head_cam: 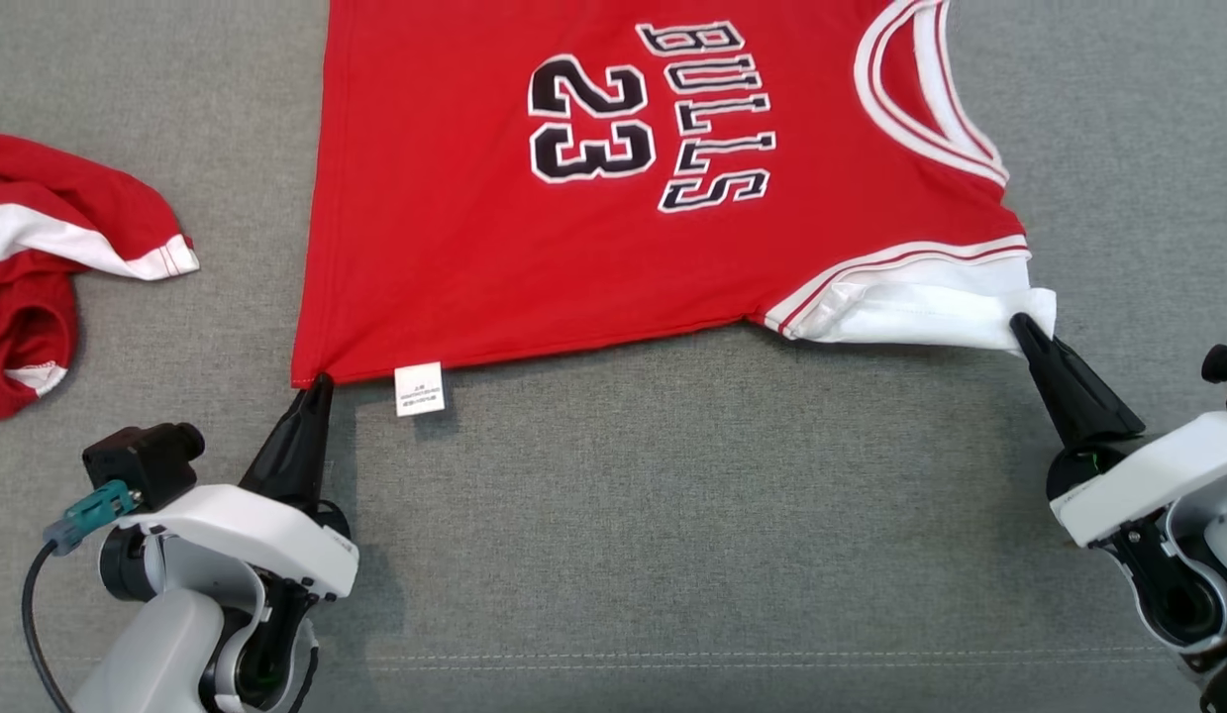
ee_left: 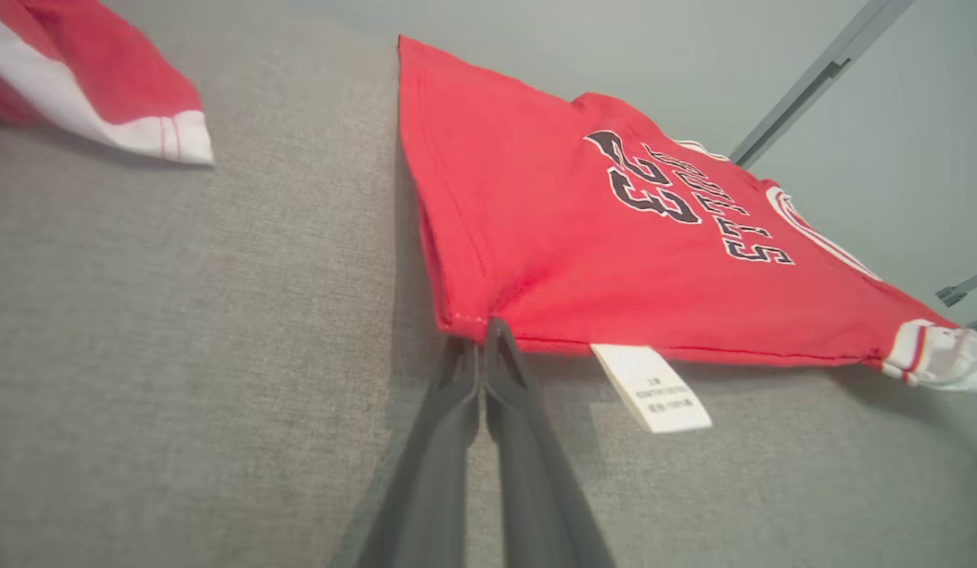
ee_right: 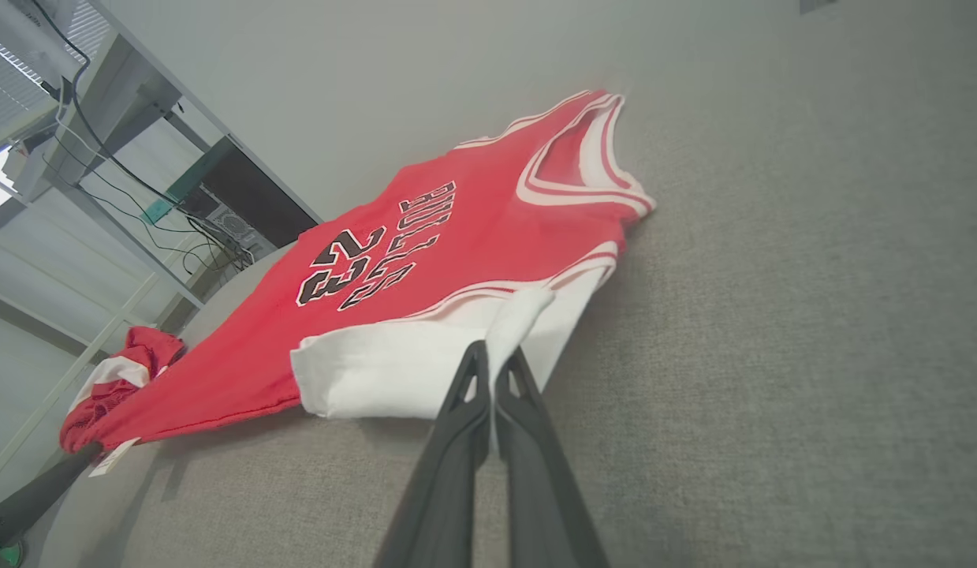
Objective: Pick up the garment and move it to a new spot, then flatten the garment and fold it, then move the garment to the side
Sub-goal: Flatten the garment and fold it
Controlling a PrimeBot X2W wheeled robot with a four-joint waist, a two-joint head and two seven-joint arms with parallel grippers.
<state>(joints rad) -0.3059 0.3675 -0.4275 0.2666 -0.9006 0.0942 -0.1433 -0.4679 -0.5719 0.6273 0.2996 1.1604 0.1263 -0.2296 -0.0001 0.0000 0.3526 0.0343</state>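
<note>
Garment (head_cam: 455, 257) | step: flattening | left end effector (head_cam: 319, 381) clamped on hem corner (head_cam: 304, 372) | right end effector (head_cam: 1021, 327) clamped on white trim (head_cam: 920, 307) | next: likely fold over, evenly.

Red sleeveless jersey (head_cam: 455, 218), spread front-up and mostly flat on the grey surface (head_cam: 672, 515), toward its far edge. Hem to the left, white-trimmed neckline to the right. Black "23" and "BULLS" outlined in white, lying sideways. Near edge drawn taut; white fabric turned out at the near shoulder; white label (head_cam: 419, 388) by the near hem corner.
</note>
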